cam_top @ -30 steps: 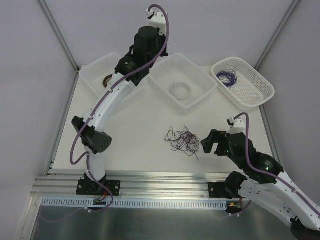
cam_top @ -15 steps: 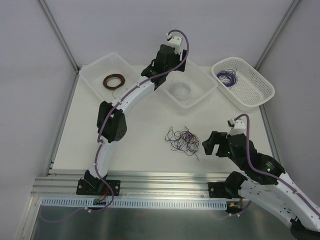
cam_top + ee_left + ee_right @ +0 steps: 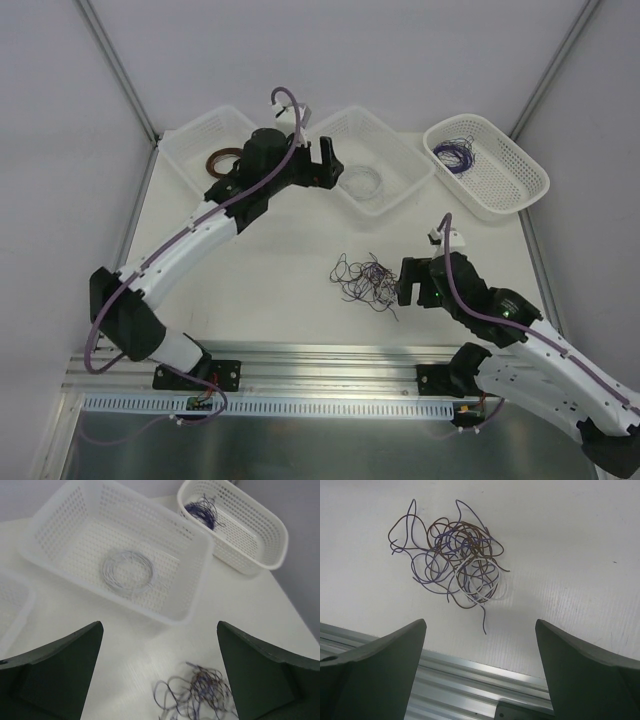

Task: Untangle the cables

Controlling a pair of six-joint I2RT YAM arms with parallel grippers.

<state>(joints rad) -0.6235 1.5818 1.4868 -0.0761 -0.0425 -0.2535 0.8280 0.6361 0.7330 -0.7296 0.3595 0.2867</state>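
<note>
Right wrist: cables (image 3: 454, 552) lie tangled (purple, brown, whitish) on table (image 3: 570, 540).

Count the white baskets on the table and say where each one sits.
3. The left basket, holding a brown coil, far left; the middle basket, with a whitish coil, far centre; the right basket, with purple wire, far right. None looks hidden.

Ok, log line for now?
left gripper: open, near middle basket | right gripper: open, by cables | cables: tangled, on table

Honestly can't spot any readable text, labels, brand marks or numbers on anything in these views.
</note>
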